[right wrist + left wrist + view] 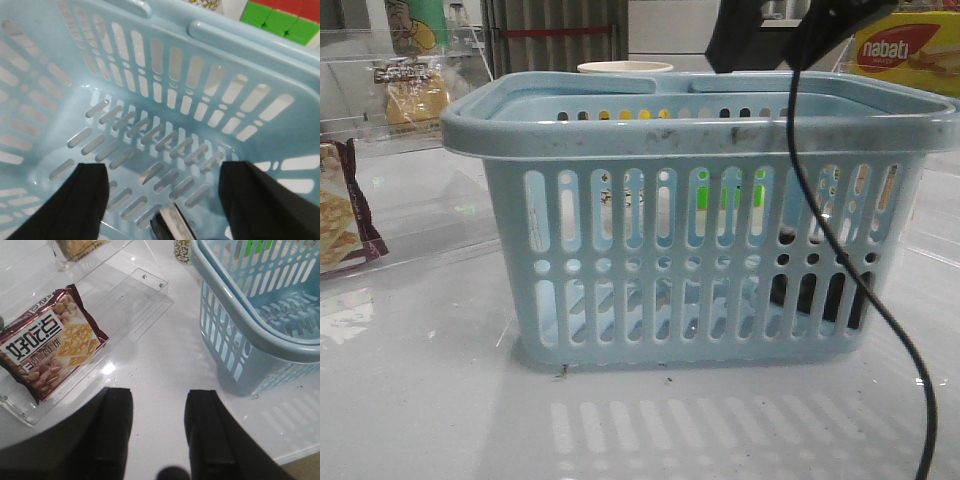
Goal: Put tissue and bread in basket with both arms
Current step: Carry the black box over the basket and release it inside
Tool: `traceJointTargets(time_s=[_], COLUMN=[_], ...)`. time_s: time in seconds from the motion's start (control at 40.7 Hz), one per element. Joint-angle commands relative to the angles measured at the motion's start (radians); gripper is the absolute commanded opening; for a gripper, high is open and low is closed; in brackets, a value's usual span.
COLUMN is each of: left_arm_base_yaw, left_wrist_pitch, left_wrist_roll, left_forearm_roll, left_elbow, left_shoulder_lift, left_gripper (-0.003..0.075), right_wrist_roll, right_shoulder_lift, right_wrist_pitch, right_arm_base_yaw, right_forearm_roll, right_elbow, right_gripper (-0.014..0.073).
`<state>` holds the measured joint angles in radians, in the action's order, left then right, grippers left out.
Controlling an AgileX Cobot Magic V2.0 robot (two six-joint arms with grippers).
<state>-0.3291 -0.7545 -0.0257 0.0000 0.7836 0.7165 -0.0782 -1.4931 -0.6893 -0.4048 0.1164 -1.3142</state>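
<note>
Looking at the front view: basket [700,140] dead centre on the table [420,400], upright, handles folded down on the rim.

Reading the left gripper [159,400] as partly open, nothing between the fingers [116,425], hanging over bare table beside the basket's outer wall. Cracker packet [50,350] lying flat on a clear tray [145,300] just ahead of it, apart from the fingers.

Reading the right gripper [165,172] as wide open, nothing gripped, hanging inside the basket above the slotted floor. Arm body visible over the rim's far right side in the front view, cable [850,290] draped down the basket's front.

Tissue [172,226]: lying on the basket floor, low between the right fingers, not touching either as far as visible; only partly in view. Matches a dark shape seen through the lower right slots from the front.

Bread [415,95]: outside the basket, on the clear shelf at the back left, well apart from both grippers.

Also spotted: yellow box [900,50] back right, cup [625,68] just behind the basket, green blocks [270,17] beyond its far wall.
</note>
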Motion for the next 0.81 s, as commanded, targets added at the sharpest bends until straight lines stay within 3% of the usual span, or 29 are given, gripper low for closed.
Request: traceJointTargets(time_s=[0.0, 0.369, 0.565, 0.786], left_arm_base_yaw=[-0.008, -0.008, -0.008, -0.004], left_wrist_pitch=[0.075, 0.075, 0.119, 0.164], left_wrist_roll=[0.002, 0.002, 0.002, 0.002], left_forearm_roll=[0.000, 0.000, 0.000, 0.044], left_elbow=[0.029, 0.029, 0.029, 0.050], left_shoulder_lift=[0.002, 0.002, 0.002, 0.113], left_gripper=[0.0329, 0.0346, 0.0574, 0.0599], right_wrist_roll=[-0.046, -0.049, -0.049, -0.048], right_shoulder_lift=[0.147, 0.559, 0.704, 0.748], right_wrist_pitch=[0.092, 0.101, 0.096, 0.089], right_arm_base_yaw=[-0.007, -0.007, -0.007, -0.007], right_forearm_roll=[0.005, -0.039, -0.039, -0.039], right_elbow=[0.038, 0.348, 0.444, 0.466], right_gripper=[0.0573, 0.0573, 0.0573, 0.0573])
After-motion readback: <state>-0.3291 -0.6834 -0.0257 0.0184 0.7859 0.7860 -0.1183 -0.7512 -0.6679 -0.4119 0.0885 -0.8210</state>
